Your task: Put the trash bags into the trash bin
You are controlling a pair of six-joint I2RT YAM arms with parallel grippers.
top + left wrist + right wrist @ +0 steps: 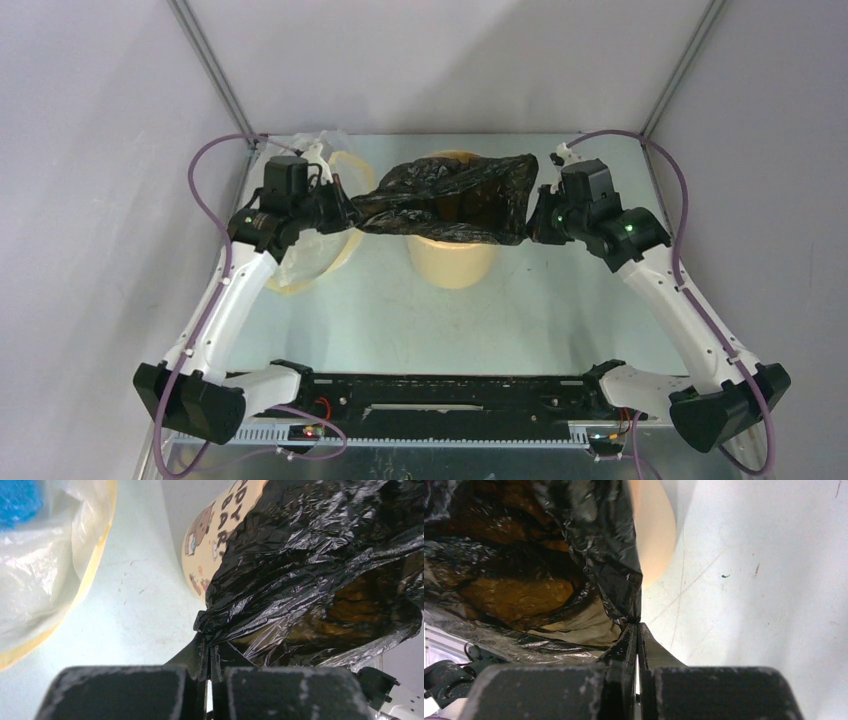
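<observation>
The black trash bag (450, 200) hangs stretched between both grippers, spread over the top of the yellow-orange trash bin (452, 262). My left gripper (352, 212) is shut on the bag's left edge. In the left wrist view its fingertips (209, 642) pinch a bunched corner of the crinkled film (310, 565), with the bin's printed wall (210, 535) behind. My right gripper (535, 215) is shut on the right edge, where its tips (637, 627) clamp the film (589, 535) beside the bin (654, 535). The bag hides most of the bin's mouth.
A clear translucent bag (310, 250) with a pale-yellow band lies on the table just left of the bin, under my left arm; its blue lump (17, 500) shows in the left wrist view. Grey walls enclose the table at back and sides.
</observation>
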